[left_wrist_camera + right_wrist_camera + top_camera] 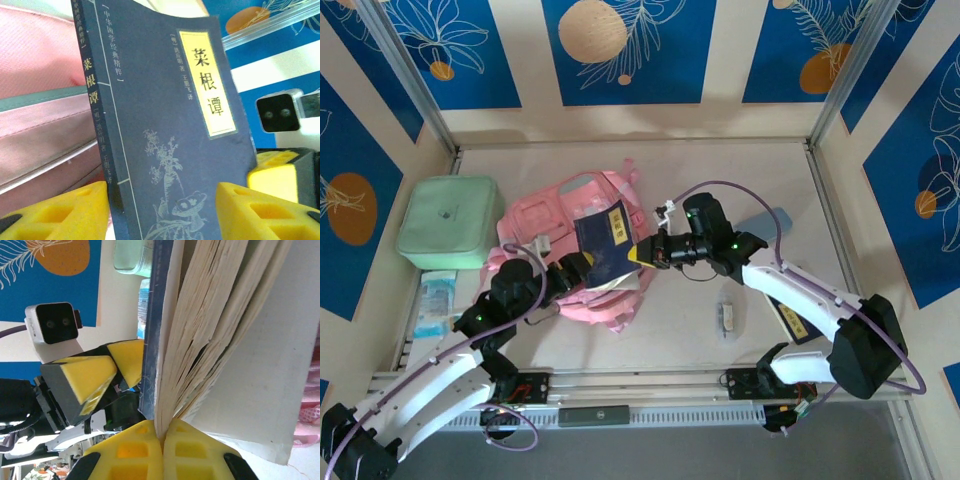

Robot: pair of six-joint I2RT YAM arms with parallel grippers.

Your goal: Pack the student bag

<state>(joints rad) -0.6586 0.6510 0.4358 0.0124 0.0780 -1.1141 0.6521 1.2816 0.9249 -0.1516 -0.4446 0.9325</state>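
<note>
Packing is early, by my read: the book (pixel 605 240) is not in the bag (pixel 552 212) yet. It is held up over the bag, which lies just under and left of the right claw (pixel 645 253). I can't tell whether the bag's mouth is open, as the book covers it. The case (pixel 450 222) sits well left of the left claw (pixel 578 268), and a small white item (pixel 727 317) lies on the table below and right of the right claw, so the book and probably more remain to go in.

Right claw (pixel 162 435): clenched, pads pressed together on the right edge of the book (pixel 220 340), pinching a few pages (the rest fan loose above it).

Left claw (pixel 162 189): released, pads spread wide, with the book's cover (pixel 165 125) face-on straight ahead. In the right wrist view the left claw (pixel 107 367) is beside the blue cover; I can't tell if it touches. Pink bag fabric (pixel 35 125) is left of this claw.

Left arm runs from its base up and right, wrist low at the bag's near edge. Right arm swings out right, bends at the elbow and comes back left, wrist rolled, claw at the book's right edge.
</note>
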